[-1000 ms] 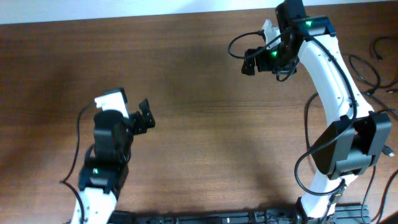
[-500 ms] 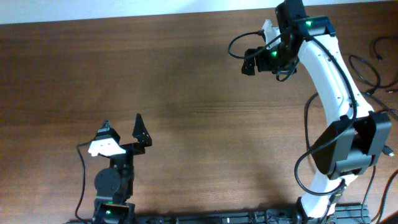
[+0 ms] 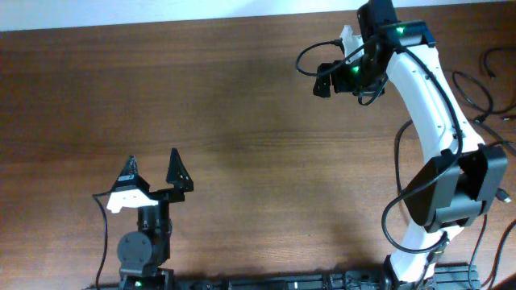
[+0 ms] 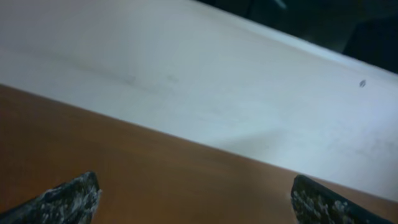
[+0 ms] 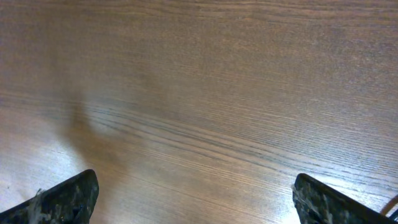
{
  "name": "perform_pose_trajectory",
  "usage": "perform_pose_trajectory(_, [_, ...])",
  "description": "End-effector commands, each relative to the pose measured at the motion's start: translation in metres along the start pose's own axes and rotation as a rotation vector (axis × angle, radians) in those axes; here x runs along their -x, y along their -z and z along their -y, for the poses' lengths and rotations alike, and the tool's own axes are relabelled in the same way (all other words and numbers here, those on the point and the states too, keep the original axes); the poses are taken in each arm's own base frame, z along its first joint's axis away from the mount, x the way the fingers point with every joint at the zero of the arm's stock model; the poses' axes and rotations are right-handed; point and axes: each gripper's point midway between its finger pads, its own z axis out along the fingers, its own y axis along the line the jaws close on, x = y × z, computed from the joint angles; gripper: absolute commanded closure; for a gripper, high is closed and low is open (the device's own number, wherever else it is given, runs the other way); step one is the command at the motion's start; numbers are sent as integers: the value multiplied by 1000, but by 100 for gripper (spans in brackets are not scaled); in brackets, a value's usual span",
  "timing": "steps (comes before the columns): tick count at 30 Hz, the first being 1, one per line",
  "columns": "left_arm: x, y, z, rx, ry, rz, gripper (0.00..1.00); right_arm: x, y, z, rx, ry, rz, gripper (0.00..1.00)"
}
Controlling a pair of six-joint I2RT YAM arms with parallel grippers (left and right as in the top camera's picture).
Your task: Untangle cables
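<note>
Cables [image 3: 489, 66] lie in loose black loops on the wooden table [image 3: 258, 145], on the outer side of the right arm [image 3: 427, 89], close to the picture's right edge. One strand curls just beside the arm's long white link. A pale, silvery plug end [image 3: 506, 117] sits farther out from that link. More thin dark strands show lower down, just outside the arm's dark base [image 3: 451, 189]. How far the cords are knotted together cannot be told from above. Only the right wrist camera shows a bit of them.

The right gripper [image 3: 324, 83] is held on the inner side of the right arm, at its far end near the table's back edge. Its fingers [image 5: 68, 199] are spread wide, with only wood grain and a soft shadow below them. A thick black wire [image 3: 310, 50] loops from the wrist beside it. The arm's own white link and base stand between this gripper and the cords.

The left gripper [image 3: 153, 161] is well apart from the right arm, across the table near the front edge. Its two dark fingers [image 4: 323, 205] are likewise spread, gripping nothing. They are aimed over the brown top toward a white wall [image 4: 205, 81].

A black rail [image 3: 282, 282] runs along the front edge, reaching the foot of the right arm.
</note>
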Motion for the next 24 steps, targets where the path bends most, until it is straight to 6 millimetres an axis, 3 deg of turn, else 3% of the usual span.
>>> perform_pose_trajectory(1, [10,5,-1,4,-1,43,1,4,5,-1,-8,14,18,1])
perform_pose_trajectory(6, [4,11,-5,15,-6,18,1,4,5,-1,-8,14,18,1])
perform_pose_trajectory(17, [-20,24,-40,154,-127,-81,1,4,5,-1,-8,14,18,1])
perform_pose_trajectory(24, [-19,24,-43,152,-260,-89,1,4,5,-1,-8,14,18,1])
